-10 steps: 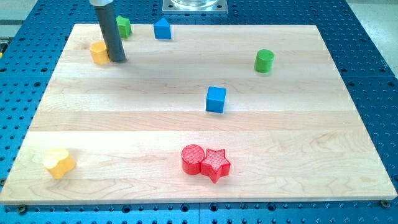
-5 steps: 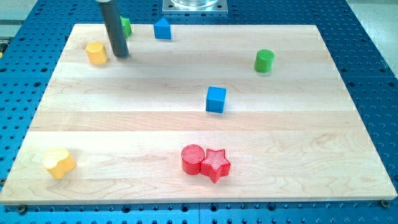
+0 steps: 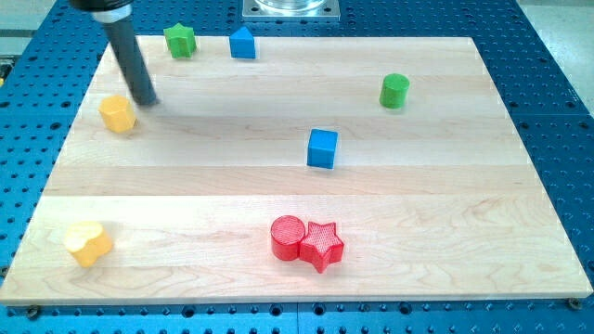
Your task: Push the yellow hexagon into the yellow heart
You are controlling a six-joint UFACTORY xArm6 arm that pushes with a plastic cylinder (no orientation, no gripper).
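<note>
Wooden board (image 3: pixel 278 186), yellow hexagon (image 3: pixel 117 113), yellow heart (image 3: pixel 87 243), blue cube (image 3: pixel 322 148), red star (image 3: pixel 321 244)

The bench (image 3: pixel 390 186) is pale wood in long glued strips, with a smooth satin finish and faint grain. Around the bench lies a blue metal plate (image 3: pixel 557 111), matt and dotted with rows of small holes. The rod above my tip (image 3: pixel 147 100) looks like dark, dull metal or plastic with a soft sheen. The yellow hexagon (image 3: pixel 117 113) beside my tip and the yellow heart (image 3: pixel 88 243) look like matt plastic. The red star (image 3: pixel 322 244) and red cylinder (image 3: pixel 287 236) show fine ridged tops. The blue cube (image 3: pixel 322 148) looks smooth.
</note>
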